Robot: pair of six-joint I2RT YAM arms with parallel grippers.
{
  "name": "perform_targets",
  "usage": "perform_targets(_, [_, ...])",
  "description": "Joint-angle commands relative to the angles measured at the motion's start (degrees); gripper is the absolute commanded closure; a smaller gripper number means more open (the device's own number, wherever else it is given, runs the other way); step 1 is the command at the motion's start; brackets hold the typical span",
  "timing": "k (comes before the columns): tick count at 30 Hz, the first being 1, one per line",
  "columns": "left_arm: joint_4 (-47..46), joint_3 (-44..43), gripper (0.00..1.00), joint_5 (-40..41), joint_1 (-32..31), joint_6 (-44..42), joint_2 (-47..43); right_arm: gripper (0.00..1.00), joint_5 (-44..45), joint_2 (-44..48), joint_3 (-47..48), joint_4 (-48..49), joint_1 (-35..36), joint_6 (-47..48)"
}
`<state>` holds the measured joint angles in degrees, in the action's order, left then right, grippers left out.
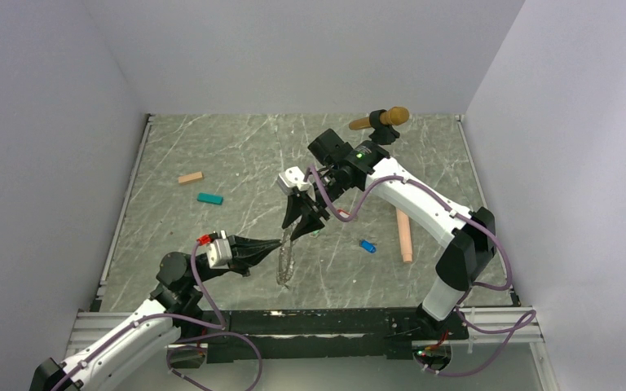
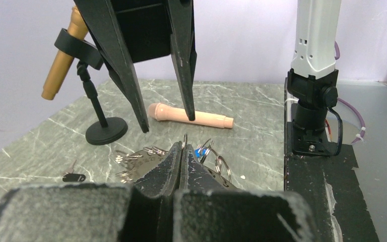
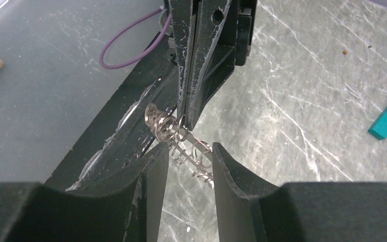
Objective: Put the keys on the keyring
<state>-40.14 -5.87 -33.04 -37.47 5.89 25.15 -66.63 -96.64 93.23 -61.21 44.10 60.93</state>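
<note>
The left end effector [image 2: 182, 147], pressed together, pinches the keyring [image 1: 284, 265], probably to steady its chain for threading. Just right of it, the right end effector [image 3: 189, 151] stands spread astride the chain. A blue key [image 1: 367, 246] lies well right. The bench [image 1: 236, 147] is grey and marbled, the walls pale

No text, label, brand name, number or sign can be read in any of the three views.
</note>
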Motion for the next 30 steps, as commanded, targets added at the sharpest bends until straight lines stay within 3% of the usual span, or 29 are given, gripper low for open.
perform_targets(1, [-6.1,-0.2,1.00,0.7,0.3,2.0,0.2,0.59,0.9,2.2,2.7,2.5,0.3,-3.4])
perform_targets(20, [-18.1,3.6,1.00,5.0,0.3,11.0,2.5,0.72,-1.1,1.4,0.5,4.9,0.3,-4.6])
perform_targets(30, [-16.8,3.6,1.00,4.8,0.3,11.7,2.5,0.73,-1.3,1.4,0.2,5.6,0.1,-5.1])
